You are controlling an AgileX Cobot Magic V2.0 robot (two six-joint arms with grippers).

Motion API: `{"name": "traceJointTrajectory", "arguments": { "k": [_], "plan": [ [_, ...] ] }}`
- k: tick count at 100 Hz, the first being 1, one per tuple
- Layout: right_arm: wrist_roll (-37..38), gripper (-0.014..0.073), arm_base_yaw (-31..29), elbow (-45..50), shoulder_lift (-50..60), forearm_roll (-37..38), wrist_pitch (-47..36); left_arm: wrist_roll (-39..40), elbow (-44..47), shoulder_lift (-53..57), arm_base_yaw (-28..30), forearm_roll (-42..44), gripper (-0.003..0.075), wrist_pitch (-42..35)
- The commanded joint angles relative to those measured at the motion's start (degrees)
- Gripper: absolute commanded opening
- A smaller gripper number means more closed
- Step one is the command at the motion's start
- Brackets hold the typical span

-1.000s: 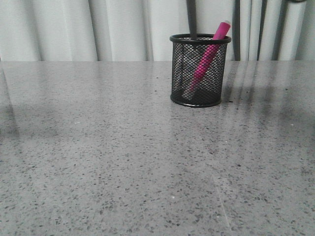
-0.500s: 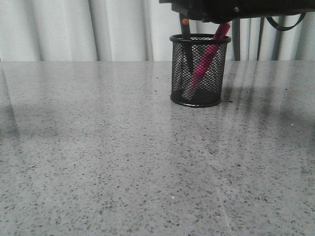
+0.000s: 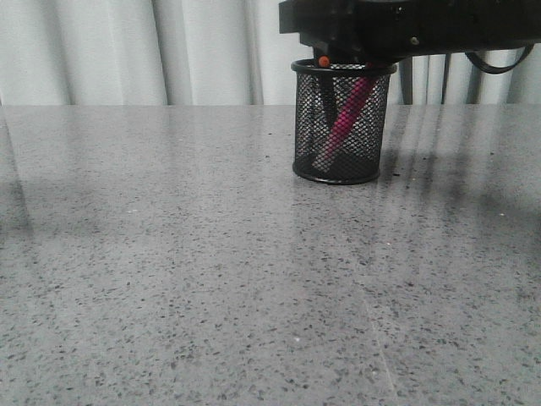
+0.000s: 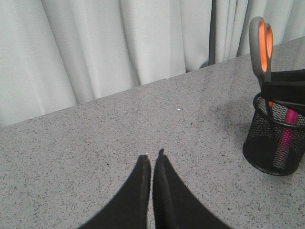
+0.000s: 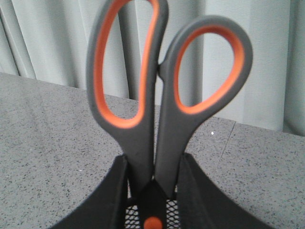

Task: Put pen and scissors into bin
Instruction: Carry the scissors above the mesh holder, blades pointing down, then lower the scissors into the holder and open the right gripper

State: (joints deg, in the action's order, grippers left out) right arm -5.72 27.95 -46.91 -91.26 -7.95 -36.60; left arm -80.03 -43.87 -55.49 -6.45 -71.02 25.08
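The black mesh bin (image 3: 342, 144) stands at the far middle-right of the table. The pink pen (image 3: 347, 110) leans inside it. My right gripper (image 3: 334, 49) hangs just over the rim, shut on the scissors (image 5: 164, 129) below their grey and orange handles. The scissors stand upright, blades down in the bin, with the orange pivot (image 3: 324, 61) at rim level. The left wrist view shows the bin (image 4: 267, 148), the pen (image 4: 285, 145) and the scissors' handles (image 4: 258, 52) from the side. My left gripper (image 4: 152, 160) is shut and empty, well away from the bin.
A grey speckled table (image 3: 211, 271) stretches toward me from the bin. White curtains (image 3: 127, 51) hang behind its far edge. My right arm (image 3: 456, 30) reaches in across the top right.
My right gripper has come down into view with the scissors. Their blades have gone deeper into the bin, the pivot dropping to the rim. The pen has stayed put.
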Motion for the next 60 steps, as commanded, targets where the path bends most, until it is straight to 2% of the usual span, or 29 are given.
{"name": "traceJointTrajectory", "arguments": {
  "k": [1, 17, 24, 43, 60],
  "plan": [
    [-0.02, -0.0076, -0.18, -1.38, 2.13, 0.29, -4.86, 0.47, -1.5, 0.86, 0.12, -2.28, -0.0019, -0.86],
    [-0.02, -0.0066, -0.18, -1.38, 2.13, 0.29, -4.86, 0.47, -1.5, 0.86, 0.12, -2.28, -0.0019, -0.86],
    [-0.02, -0.0008, -0.18, -1.38, 2.13, 0.29, -4.86, 0.47, -1.5, 0.86, 0.12, -2.28, -0.0019, -0.86],
    [-0.02, 0.023, -0.18, -1.38, 2.13, 0.29, -4.79, 0.47, -1.5, 0.86, 0.12, -2.28, -0.0019, -0.86],
    [-0.02, 0.0293, -0.18, -1.38, 2.24, 0.39, -4.89, 0.47, -1.5, 0.86, 0.12, -2.28, -0.0019, -0.86]
  ]
}}
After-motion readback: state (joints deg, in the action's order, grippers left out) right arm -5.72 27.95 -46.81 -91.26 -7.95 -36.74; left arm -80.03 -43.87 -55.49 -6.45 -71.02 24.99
